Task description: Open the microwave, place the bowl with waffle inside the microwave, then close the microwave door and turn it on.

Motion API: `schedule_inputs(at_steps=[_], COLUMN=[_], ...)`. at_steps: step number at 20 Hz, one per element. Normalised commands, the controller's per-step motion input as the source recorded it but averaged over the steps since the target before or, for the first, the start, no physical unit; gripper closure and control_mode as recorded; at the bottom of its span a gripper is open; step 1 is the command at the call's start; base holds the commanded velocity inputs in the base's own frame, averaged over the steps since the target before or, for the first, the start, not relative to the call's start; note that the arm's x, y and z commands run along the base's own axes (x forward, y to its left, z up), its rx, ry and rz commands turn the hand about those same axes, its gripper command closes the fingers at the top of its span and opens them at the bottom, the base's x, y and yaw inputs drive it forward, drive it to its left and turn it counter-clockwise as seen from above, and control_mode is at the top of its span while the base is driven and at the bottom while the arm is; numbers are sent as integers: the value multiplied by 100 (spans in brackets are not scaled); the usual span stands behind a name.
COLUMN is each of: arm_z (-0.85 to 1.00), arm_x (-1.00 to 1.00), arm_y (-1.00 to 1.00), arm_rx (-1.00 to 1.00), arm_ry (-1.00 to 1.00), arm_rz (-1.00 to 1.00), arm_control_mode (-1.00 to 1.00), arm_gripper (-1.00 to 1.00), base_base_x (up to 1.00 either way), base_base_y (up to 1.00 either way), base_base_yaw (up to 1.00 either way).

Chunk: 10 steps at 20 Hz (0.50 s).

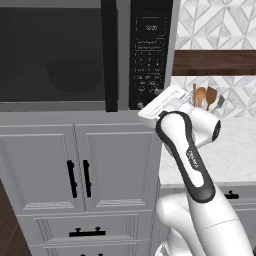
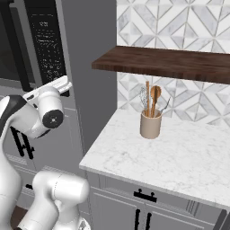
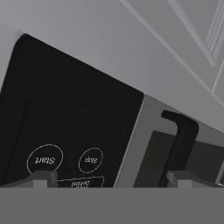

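Fingertips (image 3: 43, 177) of mine stood wide apart at the bottom of the hand view, clamped on nothing, with the keypad (image 3: 65, 127) close ahead of them. Its round Start button (image 3: 45, 159) sat just above one tip, and the Stop button (image 3: 91, 159) lay beside it, both upside down to me because the camera was rolled over. Above the other tip rose the lower end of the black door handle (image 3: 181, 140).

From the left base view, my hand (image 1: 161, 102) was raised at the bottom corner of the keypad, pointing into it; whether it touched I could not tell. The microwave (image 1: 85, 52) sat built in above grey cabinets (image 1: 75, 165). Its door (image 1: 50, 50) was shut, and through the dark glass I made out only a dim rounded shape, too faint to name.

To the right, a marble tabletop (image 2: 179, 152) carried a beige crock (image 2: 150, 126) of wooden spoons, standing under a dark wood shelf (image 2: 170, 63) against the patterned tile wall (image 2: 188, 22).
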Motion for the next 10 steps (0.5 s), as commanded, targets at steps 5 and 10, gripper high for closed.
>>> schedule_inputs(at_steps=[5, 10], arm_z=[0, -3], arm_x=[41, 38], arm_y=[0, 0], arm_rx=[7, 3], arm_ry=[0, 0], arm_rz=[0, 0], arm_control_mode=[-100, -100], arm_gripper=[-100, -100], base_base_x=[0, 0], base_base_y=[0, 0], base_base_yaw=[0, 0])
